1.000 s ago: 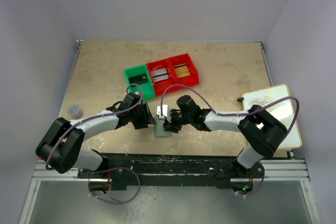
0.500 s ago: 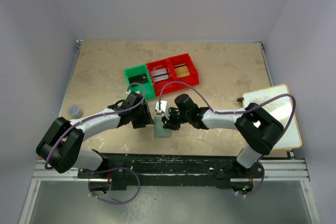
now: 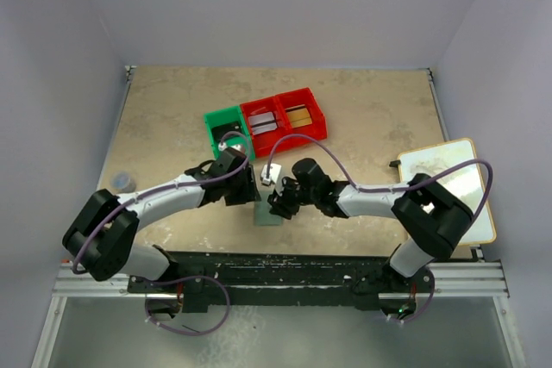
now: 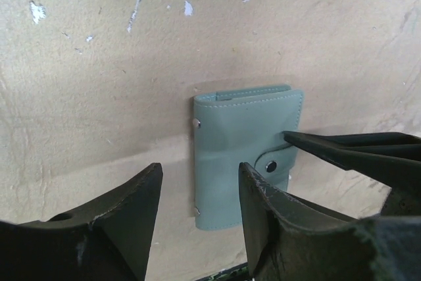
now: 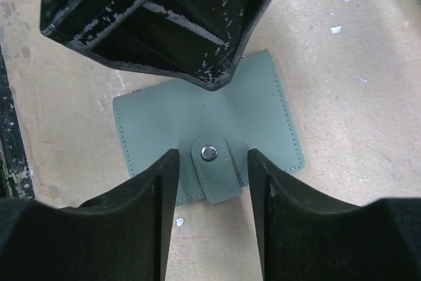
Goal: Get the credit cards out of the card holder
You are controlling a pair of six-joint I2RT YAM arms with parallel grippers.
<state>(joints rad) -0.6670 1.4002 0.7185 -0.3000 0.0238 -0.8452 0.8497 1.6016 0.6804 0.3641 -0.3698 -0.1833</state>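
Observation:
The card holder (image 3: pixel 266 214) is a light blue wallet lying flat and closed on the table, its tab (image 5: pixel 212 166) snapped down. The credit cards are hidden. My left gripper (image 3: pixel 247 192) hovers open over the holder's left side; in the left wrist view the holder (image 4: pixel 240 139) shows between and beyond its fingers, and nothing is held by the gripper (image 4: pixel 199 174). My right gripper (image 5: pixel 212 160) is open with one finger on each side of the snap tab, low over the holder (image 5: pixel 197 120). In the top view the right gripper (image 3: pixel 278 203) sits at the holder's right edge.
A green bin (image 3: pixel 226 132) and two red bins (image 3: pixel 262 118) (image 3: pixel 302 114) stand behind the grippers, the red ones holding flat silver and gold pieces. A white board (image 3: pixel 448 187) lies at the right table edge. A small grey cap (image 3: pixel 125 181) sits at the left.
The left gripper has turned a little, staying over the holder. The right gripper has stayed at the holder's right edge. The holder has not moved.

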